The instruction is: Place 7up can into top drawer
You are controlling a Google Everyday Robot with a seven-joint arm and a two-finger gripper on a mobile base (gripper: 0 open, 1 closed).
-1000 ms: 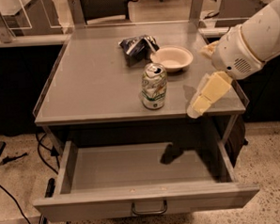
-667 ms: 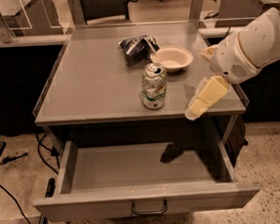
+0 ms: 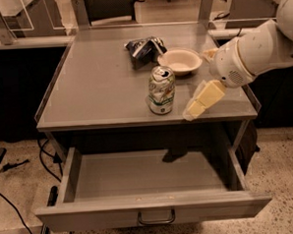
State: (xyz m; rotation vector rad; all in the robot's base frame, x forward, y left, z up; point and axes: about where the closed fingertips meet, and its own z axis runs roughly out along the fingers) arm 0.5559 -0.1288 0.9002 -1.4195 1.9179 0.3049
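Observation:
The 7up can point(image 3: 161, 90) is a dented white and green can that stands upright near the front edge of the grey table top point(image 3: 95, 87). My gripper point(image 3: 199, 104) hangs just to the right of the can, a short gap away, low over the table's front right part and pointing down-left. It holds nothing that I can see. The top drawer point(image 3: 150, 180) is pulled fully out below the table. Its inside is bare, and its curved handle point(image 3: 156, 218) sits in the middle of the front panel.
A crumpled dark foil bag point(image 3: 143, 50) and a white bowl point(image 3: 180, 61) lie behind the can. My white arm point(image 3: 261, 49) comes in from the right over the table edge. Cables point(image 3: 22, 194) run over the speckled floor at the left.
My gripper and arm have moved a little to the left, closer to the can. The can, bag, bowl and drawer have not moved.

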